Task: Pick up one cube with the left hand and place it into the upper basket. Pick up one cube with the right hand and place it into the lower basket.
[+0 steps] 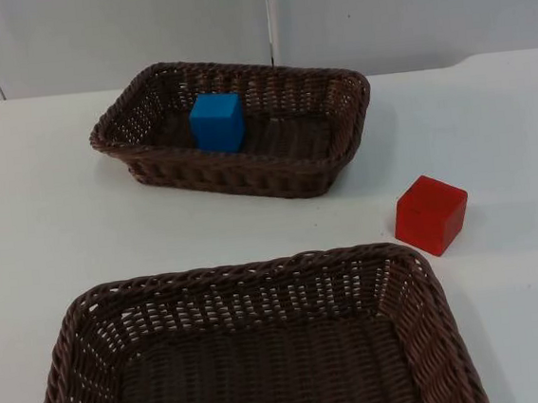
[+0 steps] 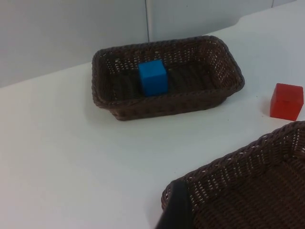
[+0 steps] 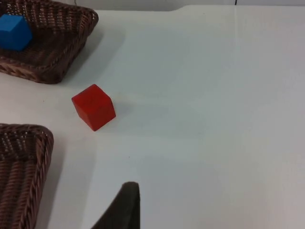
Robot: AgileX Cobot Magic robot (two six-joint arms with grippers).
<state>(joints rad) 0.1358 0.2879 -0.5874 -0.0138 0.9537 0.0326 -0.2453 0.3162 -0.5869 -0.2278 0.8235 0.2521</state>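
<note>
Top view: woven brown upper basket (image 1: 341,156) holds a smooth blue cube (image 1: 217,122); red cube (image 1: 430,214) beside the lower basket (image 1: 433,319). Can't tell either gripper's state.

1. Both baskets, the upper basket (image 1: 295,175) and the lower basket (image 1: 248,280), look like dark brown woven wicker, rough and ribbed.
2. The blue cube (image 1: 216,121) and the red cube (image 1: 430,214) look smooth and matt, maybe painted wood or plastic.
3. The tabletop (image 1: 52,222) is white, smooth, slightly satin.

Bare table (image 1: 509,121) around red cube (image 1: 430,214)
</note>
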